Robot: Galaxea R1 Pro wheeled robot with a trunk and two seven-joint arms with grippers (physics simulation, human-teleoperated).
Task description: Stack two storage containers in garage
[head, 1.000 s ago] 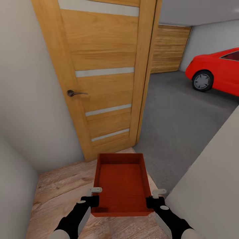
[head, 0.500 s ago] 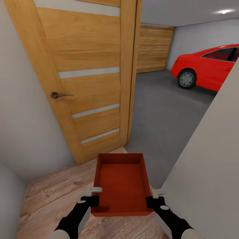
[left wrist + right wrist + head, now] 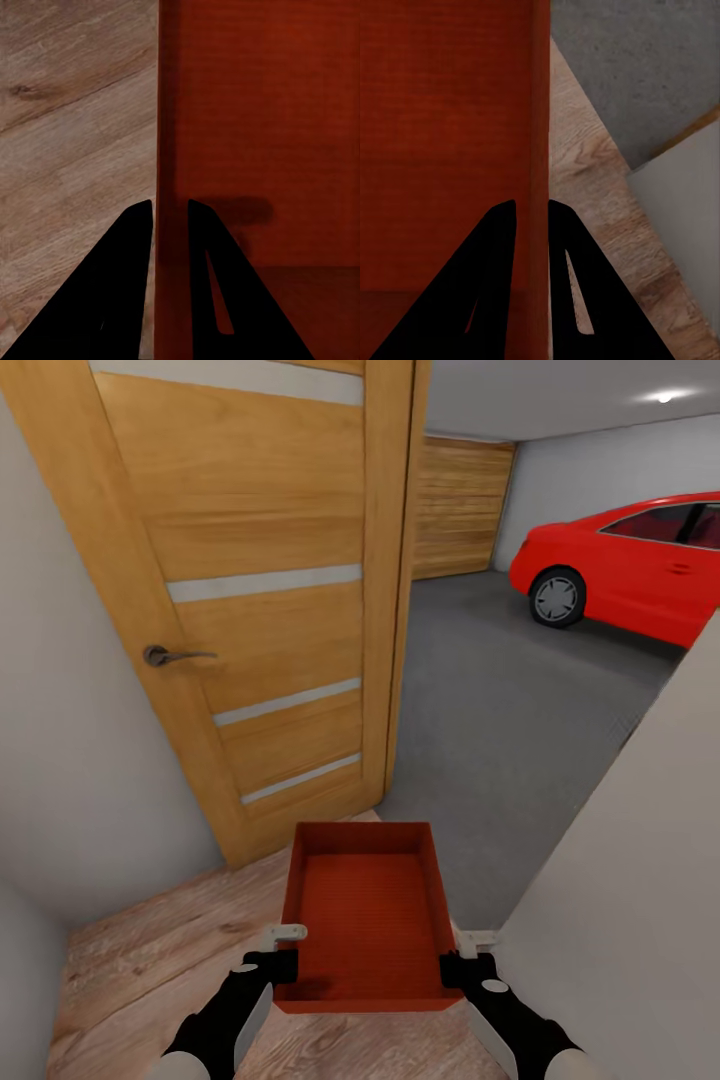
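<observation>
Container [image 3: 367, 915] borne lengthwise toward the garage floor [image 3: 520, 710], ahead and right.
Left claw [image 3: 283, 952] and right claw [image 3: 462, 954] each pinch a side wall.

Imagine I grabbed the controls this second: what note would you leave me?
Left tool: shut on the left wall of the orange-red storage container.
Right tool: shut on its right wall.
The container is carried level, over the wood-plank floor at the open wooden door.
The garage's grey concrete floor and the red car lie just ahead.
Done: one container brought to the garage threshold.
Left: drive in, set it on the concrete, then see to the second container and stack the two.
</observation>
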